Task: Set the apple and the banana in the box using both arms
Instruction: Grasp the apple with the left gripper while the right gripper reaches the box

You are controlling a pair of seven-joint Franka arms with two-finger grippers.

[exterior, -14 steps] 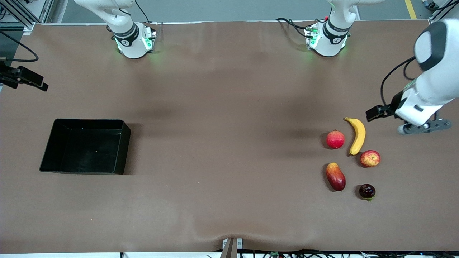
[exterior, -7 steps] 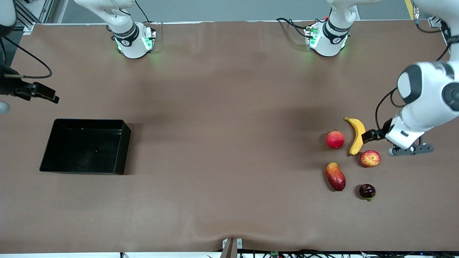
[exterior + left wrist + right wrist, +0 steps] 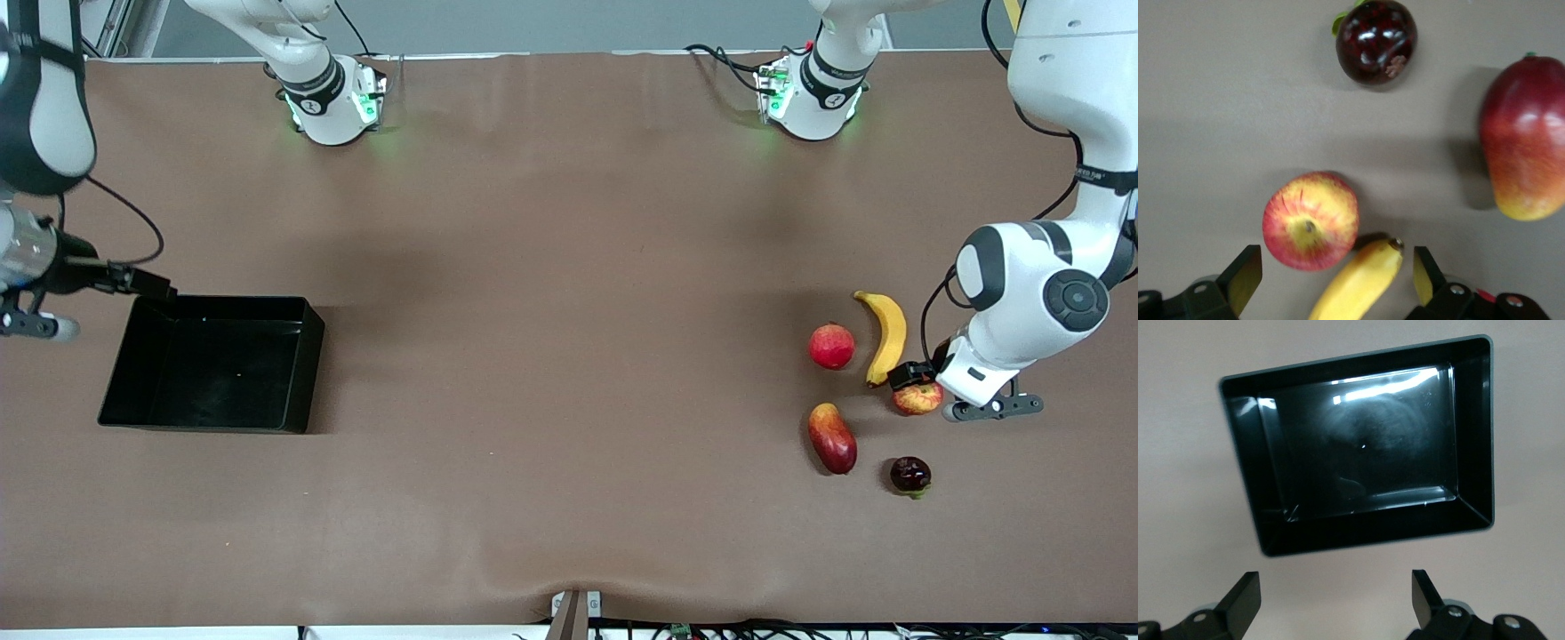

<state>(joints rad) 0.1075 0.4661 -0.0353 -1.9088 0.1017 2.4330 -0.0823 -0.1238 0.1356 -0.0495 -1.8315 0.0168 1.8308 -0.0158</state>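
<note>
The apple (image 3: 1310, 220), red with yellow blotches, lies on the table close beside the banana's (image 3: 1358, 283) dark tip. My left gripper (image 3: 1336, 267) hangs open just above them, and the banana's end and the apple's edge show between its fingers (image 3: 1245, 283). In the front view the left gripper (image 3: 965, 400) partly covers the apple (image 3: 916, 402), and the banana (image 3: 886, 336) runs toward the robots' bases. The black box (image 3: 213, 364) stands empty at the right arm's end of the table. My right gripper (image 3: 1335, 593) is open over bare table just outside the box's wall (image 3: 1471, 433); in the front view the right gripper (image 3: 36, 320) is beside the box.
A deep-red round fruit (image 3: 831, 347) sits beside the banana. A red-yellow mango (image 3: 832, 437) and a dark purple fruit (image 3: 909, 474) lie nearer the front camera than the apple. In the left wrist view the mango (image 3: 1525, 137) and the dark fruit (image 3: 1375, 40) lie past the apple.
The left arm swung in from the table's end and came down over the apple and the banana's tip. The right arm moved in toward the box. Both grippers stayed open.
</note>
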